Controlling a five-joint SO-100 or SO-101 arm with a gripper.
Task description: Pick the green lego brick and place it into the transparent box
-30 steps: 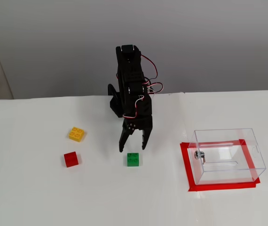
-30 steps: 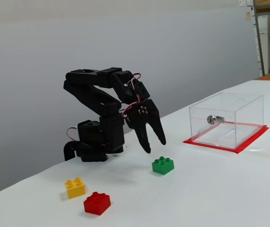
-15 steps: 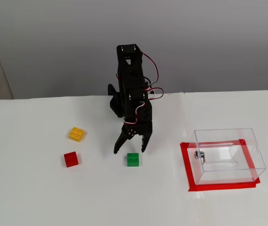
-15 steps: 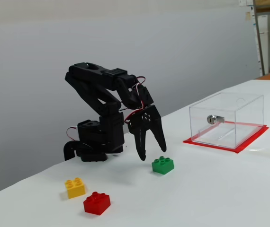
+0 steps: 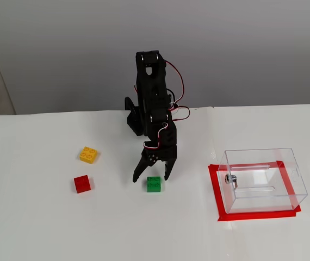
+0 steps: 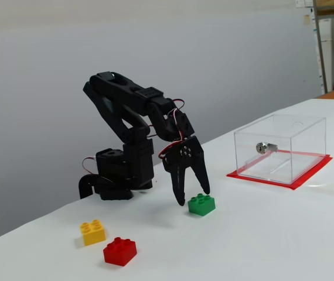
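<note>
The green lego brick [image 5: 154, 184] lies on the white table; it also shows in the other fixed view [image 6: 201, 204]. My gripper [image 5: 151, 178] points down with its jaws open and its tips close to the table. The brick sits just at the gap between the fingers, toward the table's front, and is not gripped. In the other fixed view the gripper [image 6: 193, 196] has one finger left of the brick and one just behind it. The transparent box [image 5: 285, 163] stands empty to the right, with a metal fitting on one wall. It shows in both fixed views [image 6: 279, 149].
A yellow brick [image 5: 88, 155] and a red brick [image 5: 81, 184] lie left of the gripper; both also show in the other fixed view, yellow [image 6: 92, 232] and red [image 6: 119, 251]. The box stands on a red taped patch [image 5: 218, 198]. The arm's base [image 6: 120, 175] sits behind.
</note>
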